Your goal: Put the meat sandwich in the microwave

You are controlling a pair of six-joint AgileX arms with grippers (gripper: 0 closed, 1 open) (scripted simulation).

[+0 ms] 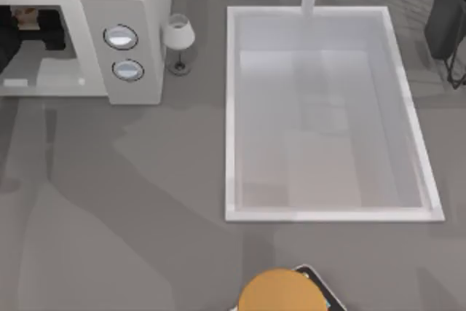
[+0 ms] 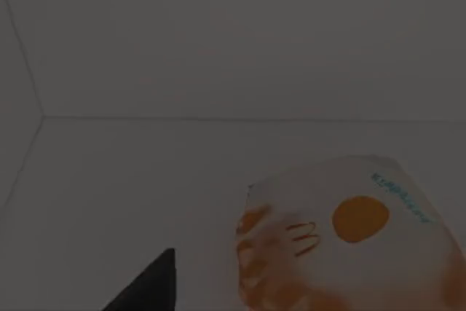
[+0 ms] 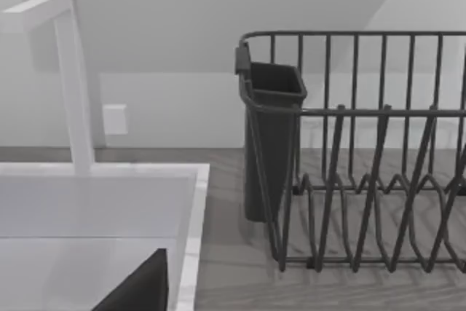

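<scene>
Deep inside the microwave at the table's far left, the left arm reaches into the grey cavity, its gripper beside the sandwich lying on the cavity floor; whether its fingers are spread cannot be told. Across the sink, the right arm faces a dark dish rack.

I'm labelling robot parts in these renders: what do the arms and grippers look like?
The left arm, reaching into the microwave, is matte black and blocky; no cables or markings can be made out. Each wrist view shows one finger as a plain dark charcoal wedge tapering to a point: the left gripper's finger and the right gripper's finger.
</scene>
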